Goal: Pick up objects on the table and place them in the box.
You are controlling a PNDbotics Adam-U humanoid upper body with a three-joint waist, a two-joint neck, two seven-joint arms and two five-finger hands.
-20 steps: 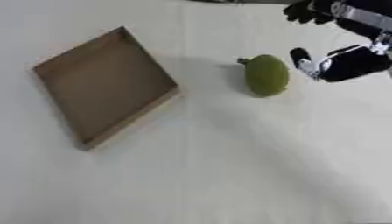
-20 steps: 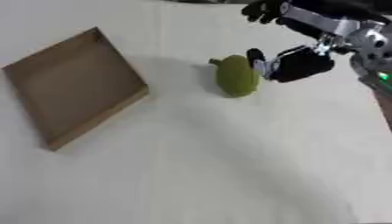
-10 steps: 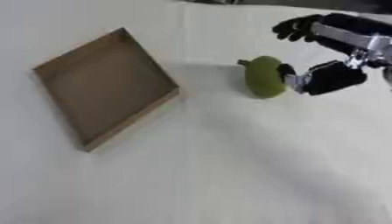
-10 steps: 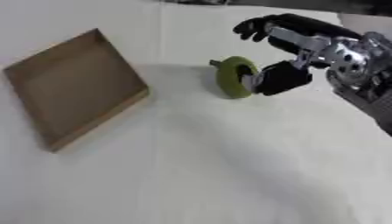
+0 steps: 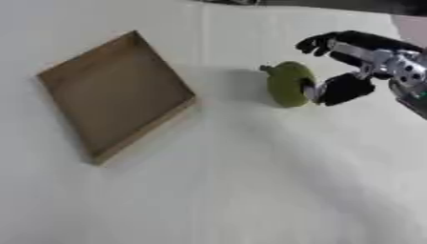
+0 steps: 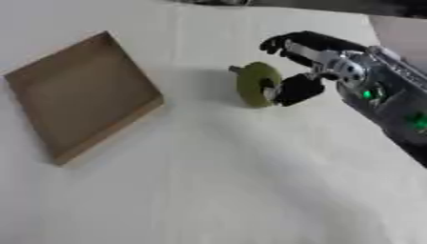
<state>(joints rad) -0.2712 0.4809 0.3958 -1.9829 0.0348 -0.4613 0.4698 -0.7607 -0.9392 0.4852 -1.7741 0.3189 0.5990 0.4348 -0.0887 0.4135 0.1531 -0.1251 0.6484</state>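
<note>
A green pear-shaped fruit (image 5: 286, 85) with a short stem lies on the white table (image 5: 250, 181), right of centre. My right hand (image 5: 367, 55) comes in from the right edge and brackets the fruit. Its fingers (image 5: 321, 42) arch just above and behind the fruit, and its thumb (image 5: 340, 88) sits against the fruit's right side. The hand is open, and the fruit still rests on the table. A shallow brown cardboard box (image 5: 113, 93) lies empty at the left, turned at an angle. My left hand does not show in either view.
My right forearm (image 6: 392, 109), black and silver with green lights, crosses the right side of the table. A dark strip runs along the table's far edge (image 5: 333, 4).
My right hand has moved down beside the fruit, so its fingers now reach over it and its thumb meets its side. The fruit and the box have stayed in place.
</note>
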